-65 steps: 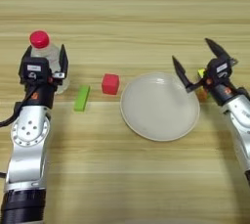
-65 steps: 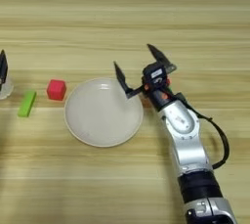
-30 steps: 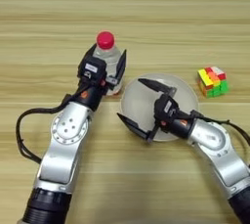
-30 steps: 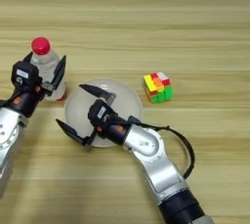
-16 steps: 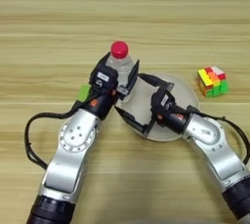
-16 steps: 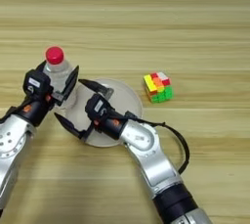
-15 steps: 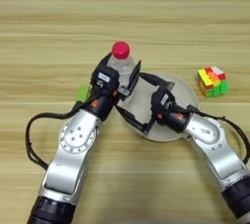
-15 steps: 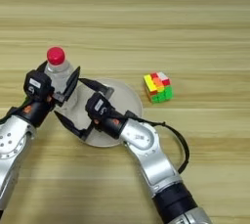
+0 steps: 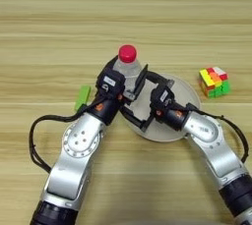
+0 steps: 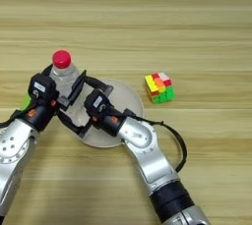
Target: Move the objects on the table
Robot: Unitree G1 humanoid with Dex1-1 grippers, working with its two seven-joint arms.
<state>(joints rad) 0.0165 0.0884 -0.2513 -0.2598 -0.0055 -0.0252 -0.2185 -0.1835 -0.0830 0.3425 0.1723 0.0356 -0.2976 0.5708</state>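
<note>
Both arms have converged toward the centre since the earlier frames: the left gripper (image 9: 129, 85) has carried the clear plastic bottle (image 9: 127, 68) rightward from the left side of the bench (image 9: 59, 13) to the left rim of the round beige plate (image 9: 189, 96), and the right gripper (image 9: 145, 102) has crossed from the plate's right side to its left half.

Left fingers are closed around the bottle body, below the red cap (image 9: 127, 53); the bottle stands upright, long axis vertical. Right fingers are spread wide over the plate and hold nothing.

Key relation: the bottle lies just up and left of the right fingers, nearly touching the upper one, so the two grippers crowd the same spot. The right gripper will likely close on the bottle next and take it over from the left.

The flat green block (image 9: 82, 97) lies left of the left arm. The puzzle cube (image 9: 214, 81) sits just right of the plate, untouched. No red cube is visible.
</note>
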